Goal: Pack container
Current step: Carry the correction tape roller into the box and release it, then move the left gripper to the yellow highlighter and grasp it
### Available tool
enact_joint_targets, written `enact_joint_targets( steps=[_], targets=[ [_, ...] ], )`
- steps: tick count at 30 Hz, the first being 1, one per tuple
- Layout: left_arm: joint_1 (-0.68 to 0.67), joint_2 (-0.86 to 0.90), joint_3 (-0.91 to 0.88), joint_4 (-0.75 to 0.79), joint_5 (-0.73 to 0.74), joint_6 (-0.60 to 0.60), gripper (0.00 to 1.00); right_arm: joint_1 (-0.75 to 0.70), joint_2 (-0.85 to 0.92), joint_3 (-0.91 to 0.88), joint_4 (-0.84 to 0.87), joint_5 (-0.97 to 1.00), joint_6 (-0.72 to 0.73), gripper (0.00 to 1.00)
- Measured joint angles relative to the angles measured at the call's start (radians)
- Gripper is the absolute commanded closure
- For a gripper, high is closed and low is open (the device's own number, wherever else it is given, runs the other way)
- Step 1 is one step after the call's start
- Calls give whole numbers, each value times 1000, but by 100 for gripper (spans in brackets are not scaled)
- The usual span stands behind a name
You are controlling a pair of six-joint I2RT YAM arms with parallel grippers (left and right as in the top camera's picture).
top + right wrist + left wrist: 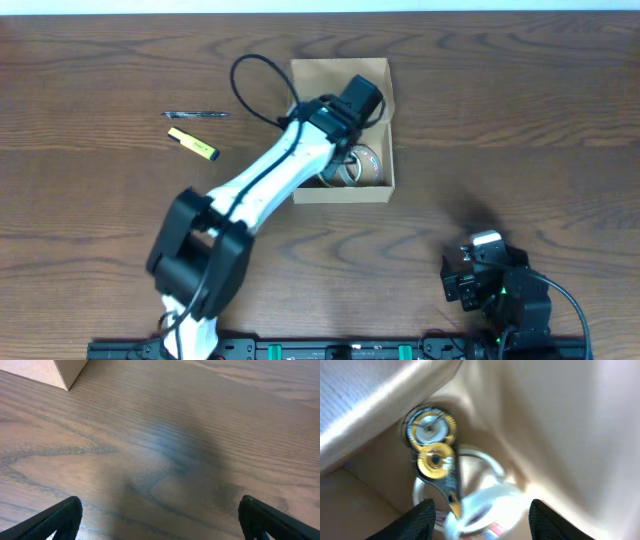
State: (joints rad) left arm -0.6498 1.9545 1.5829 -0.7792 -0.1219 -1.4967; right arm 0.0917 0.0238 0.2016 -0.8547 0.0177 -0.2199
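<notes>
The container (392, 130) is an open tan cardboard box at the table's middle back. My left gripper (358, 102) reaches down into it. In the left wrist view its two dark fingers (420, 521) stand apart, and the gripper (482, 522) is open above a blurred white tape roll (492, 502). A correction tape dispenser with yellow gears (434, 450) lies next to that roll on the box floor. Tan box walls (545, 420) surround them. A white tape roll (366, 165) shows in the box's near part. My right gripper (472, 265) rests open near the front right, over bare wood (160, 520).
A black pen (196, 115) and a yellow highlighter (192, 144) lie on the table left of the box. One corner of the box (60, 370) shows at the top left of the right wrist view. The left arm's cable loops over the box's left edge.
</notes>
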Motion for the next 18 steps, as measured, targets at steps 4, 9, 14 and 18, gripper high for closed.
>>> enact_joint_targets(
  steps=[4,9,14,18],
  targets=[
    [57,-142,1,-11,-40,27,28,0,0,0,0,0,0,1],
    [258,-270,26,-71,-89,43,25,0,0,0,0,0,0,1],
    [492,-275,27,-164,-95,87,23,0,0,0,0,0,0,1],
    [605,-229,26,-197,-86,145,20,0,0,0,0,0,0,1]
  ],
)
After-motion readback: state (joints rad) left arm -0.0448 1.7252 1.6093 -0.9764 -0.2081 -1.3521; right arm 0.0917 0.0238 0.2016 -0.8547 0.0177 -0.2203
